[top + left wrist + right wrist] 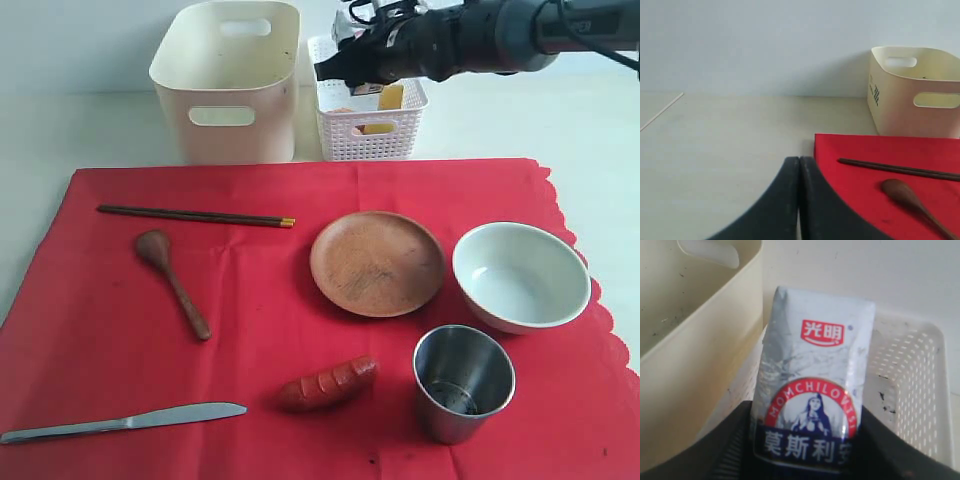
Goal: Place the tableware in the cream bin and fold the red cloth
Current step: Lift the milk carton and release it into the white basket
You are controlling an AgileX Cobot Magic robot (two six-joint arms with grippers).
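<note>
A blue-white carton (815, 375) with a red logo stands upright, clamped in the right hand (805, 412), over a white lattice basket (920, 385). Yellow pieces (390, 97) lie in that basket, just below the hand. A scored reddish sausage (328, 384) lies well apart from the hand. The bench (715, 140) is pale.

I note a pale worktop (60, 130) bearing the red cloth (250, 330), with the cream bin (230, 140) and white lattice basket (365, 140) at its far edge.

"光明" on a red badge, "MOMCHILOVTSI" on a red arc, "莫斯利安" below, all on the blue-white carton (812, 375).
</note>
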